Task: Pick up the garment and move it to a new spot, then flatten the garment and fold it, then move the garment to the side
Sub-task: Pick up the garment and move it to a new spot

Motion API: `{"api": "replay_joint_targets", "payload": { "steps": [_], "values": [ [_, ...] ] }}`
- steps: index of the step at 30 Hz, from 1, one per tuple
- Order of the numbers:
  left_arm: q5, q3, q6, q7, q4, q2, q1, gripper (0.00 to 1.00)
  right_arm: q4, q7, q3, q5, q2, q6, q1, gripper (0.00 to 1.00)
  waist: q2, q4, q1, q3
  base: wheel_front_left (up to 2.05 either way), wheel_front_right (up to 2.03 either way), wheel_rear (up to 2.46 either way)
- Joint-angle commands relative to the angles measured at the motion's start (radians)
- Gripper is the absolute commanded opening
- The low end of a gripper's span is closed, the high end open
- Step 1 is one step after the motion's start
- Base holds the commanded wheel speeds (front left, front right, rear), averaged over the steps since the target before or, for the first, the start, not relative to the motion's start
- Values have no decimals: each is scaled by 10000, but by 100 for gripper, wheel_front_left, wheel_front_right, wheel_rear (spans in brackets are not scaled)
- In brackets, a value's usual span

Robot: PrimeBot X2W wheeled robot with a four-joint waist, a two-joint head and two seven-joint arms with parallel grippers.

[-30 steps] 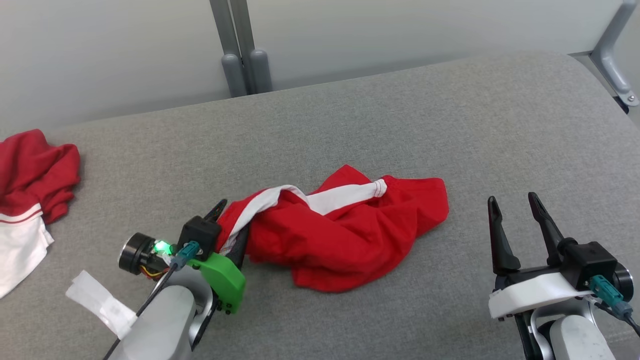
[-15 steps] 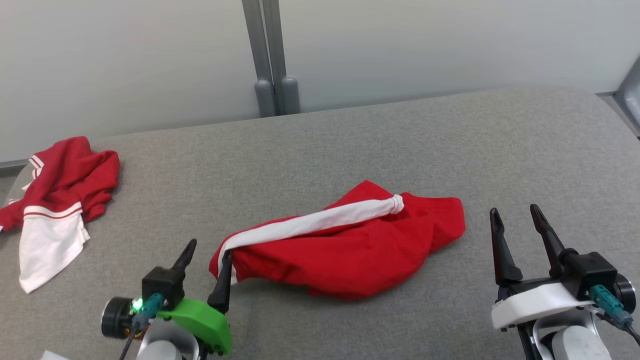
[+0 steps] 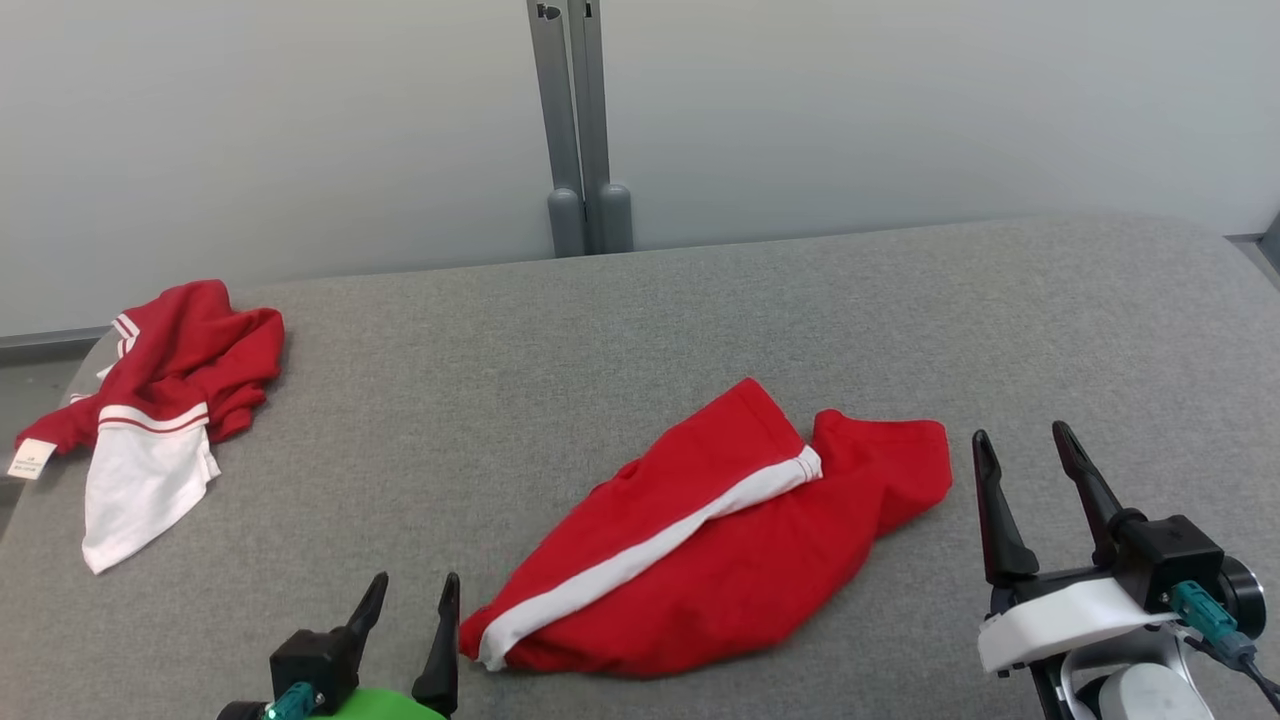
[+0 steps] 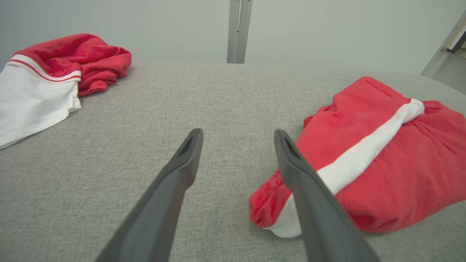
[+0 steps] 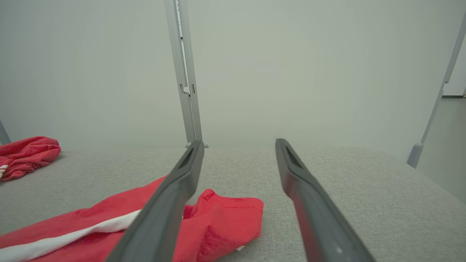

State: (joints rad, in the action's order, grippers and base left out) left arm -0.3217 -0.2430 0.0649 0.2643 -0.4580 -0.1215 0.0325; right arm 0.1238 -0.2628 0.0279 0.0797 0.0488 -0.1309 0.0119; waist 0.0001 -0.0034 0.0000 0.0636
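Here's the red garment [image 3: 720, 550], lying loose on the grey padded surface [image 3: 600, 320], front and centre, right between the two arms. It stretches on a slant, its low end toward the robot's left and its high end toward the right. A white stripe runs along it from the near corner up to the middle, and the right end bunches into a rumpled fold.

Down at the lower left, the left gripper [image 3: 416, 580] has its two dark fingers spread wide with nothing between them, just bare grey fabric. The finger nearest the garment stands just beside that near corner. In the left wrist view that finger crosses in front of the white hem, so whether it touches the cloth is hard to call. No grip on it, that much is plain.

Over on the right, the right gripper [image 3: 1020, 432] is also spread wide and empty, fingers pointing up and away. It sits just beside the garment's bunched right end, with a sliver of grey showing between them. From its own wrist camera the garment lies low and left, under and past the left finger.

Far off at the left edge of the surface, a second red-and-white garment [image 3: 160, 400] lies crumpled, well apart. A grey post [image 3: 580, 120] rises against the pale wall behind.
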Motion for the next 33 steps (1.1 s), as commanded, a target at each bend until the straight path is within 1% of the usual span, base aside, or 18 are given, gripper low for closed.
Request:
{"api": "replay_joint_targets", "payload": {
  "steps": [1, 7, 11, 16, 25, 33],
  "values": [
    [49, 92, 58, 2, 31, 21, -183, 100, -5, -31, -14, -40, 29, 3, -100, 100, -1, 2, 0, 3, 0, 0, 0],
    [168, 596, -47, 2, 473, 162, -435, 100, -18, -31, -32, -42, 29, 3, -138, 100, -1, -9, 0, -2, 0, 0, 0],
    [276, 1032, -221, 2, 973, 333, -606, 100, -5, -31, -16, -10, 29, 3, -121, 100, -1, -28, 0, 10, 0, 0, 0],
    [430, 1453, -290, 2, 1506, 555, -805, 100, -23, -31, -56, 96, 29, 3, -187, 100, -1, -20, 0, 59, 0, 0, 0],
    [532, 1736, -308, 2, 1613, 690, -984, 100, 104, -31, -381, 241, 29, 3, -337, 100, -1, -5, 0, 149, 0, 0, 0],
    [484, 1737, -331, 2, 1596, 710, -981, 100, 203, -31, -492, 276, 29, 3, -256, 100, -1, 28, 0, 112, 0, 0, 0]
  ]
}}
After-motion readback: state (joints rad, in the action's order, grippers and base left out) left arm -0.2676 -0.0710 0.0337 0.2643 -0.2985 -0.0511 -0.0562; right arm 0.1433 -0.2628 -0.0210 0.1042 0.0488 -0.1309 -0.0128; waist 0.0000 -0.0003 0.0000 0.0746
